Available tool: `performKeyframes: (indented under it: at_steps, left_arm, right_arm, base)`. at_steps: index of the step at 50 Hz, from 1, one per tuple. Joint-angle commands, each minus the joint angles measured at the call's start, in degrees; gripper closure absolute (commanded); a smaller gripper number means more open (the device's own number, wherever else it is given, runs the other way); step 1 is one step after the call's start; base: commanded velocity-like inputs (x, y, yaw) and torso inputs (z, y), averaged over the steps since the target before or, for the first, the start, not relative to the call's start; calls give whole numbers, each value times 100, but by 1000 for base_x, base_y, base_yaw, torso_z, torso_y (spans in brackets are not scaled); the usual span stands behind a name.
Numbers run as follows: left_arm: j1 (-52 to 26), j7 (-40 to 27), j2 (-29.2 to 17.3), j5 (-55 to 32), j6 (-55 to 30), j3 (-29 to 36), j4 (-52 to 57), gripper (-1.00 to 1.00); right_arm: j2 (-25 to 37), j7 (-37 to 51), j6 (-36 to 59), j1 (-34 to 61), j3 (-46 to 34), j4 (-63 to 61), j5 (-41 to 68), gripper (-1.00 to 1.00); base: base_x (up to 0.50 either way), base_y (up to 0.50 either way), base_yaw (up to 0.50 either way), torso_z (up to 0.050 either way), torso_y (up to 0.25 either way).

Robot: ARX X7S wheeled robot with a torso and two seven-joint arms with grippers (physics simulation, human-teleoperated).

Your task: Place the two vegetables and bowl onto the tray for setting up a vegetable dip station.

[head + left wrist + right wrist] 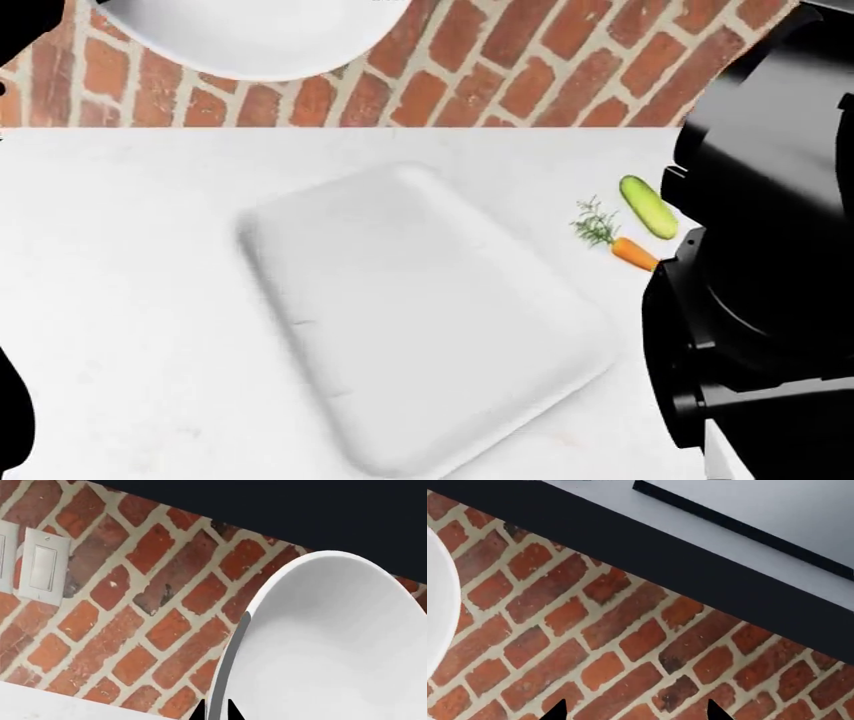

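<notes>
You had the deep glossy white bowl [247,35] lifted off the table, up in front of the red brick wall [534,70], well above and behind the flat white rectangular tray [414,320]. In the left wrist view the bowl [333,645] filled the lower right of the frame, and your left gripper [215,711] pinched its rim, one dark fingertip [198,713] on each side of the edge. A white wall switch [43,570] sat on the brick beyond the bowl.

The tray lay skewed on the white tabletop [120,300], nothing on it. The short smooth green cucumber [647,207] and the small orange carrot with feathery green leaves [621,243] lay on the table off the tray's right side, just beside each other; whether they touched, can't tell. Your right arm's black body [761,250] loomed right next to them, partly hiding the carrot's tip.

Your right gripper [636,711] was spread wide, holding nothing, aimed at brick and a dark ledge [660,560], with the bowl's edge [437,610] at the frame's side.
</notes>
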Motion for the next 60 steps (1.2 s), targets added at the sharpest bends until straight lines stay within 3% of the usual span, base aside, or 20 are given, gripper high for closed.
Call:
performKeyframes:
  at_steps: [1,6,9,16,20,29,39,60]
  left_arm:
    - [1,2,-23,-21,66,13,22,100]
    - [47,36,-16,3,83,49,11,100]
    - [108,-240,8,-441,81,33,-26,100]
    - [393,-1346,0,-1885,358,183,-246,100]
    - [575,-1991,-201,-2785,644,619,-255,100]
    - [1059,-2010,-998,-3497,2145,1748,-9,100]
    - [1506,-1952,-1436,-3978,3285,2260,314,100]
    - [1743,-1646,-1281,-4161,3891,2594,390,100]
  right_arm:
    - [-5,34,-45,10,32,21,3,-100]
    - [17,91,-82,3,14,21,54,-100]
    - [67,103,-66,-49,-18,41,14,-100]
    - [129,-44,44,83,-103,73,-137,-100]
    - [130,-83,47,79,-107,91,-185,-100]
    - [111,-60,-68,-36,-39,134,-203,-100]
    - [65,22,-168,-130,20,132,-149,-100]
    - [68,22,-123,-114,-67,118,-129,-100]
  base:
    - [500,-1,0,0,0]
    - [93,0,0,0,4]
    - [0,0,0,0,0]
    - [0,0,0,0,0]
    - [0,0,0,0,0]
    - [0,0,0,0,0]
    - [0,0,0,0,0]
    - [0,0,0,0,0]
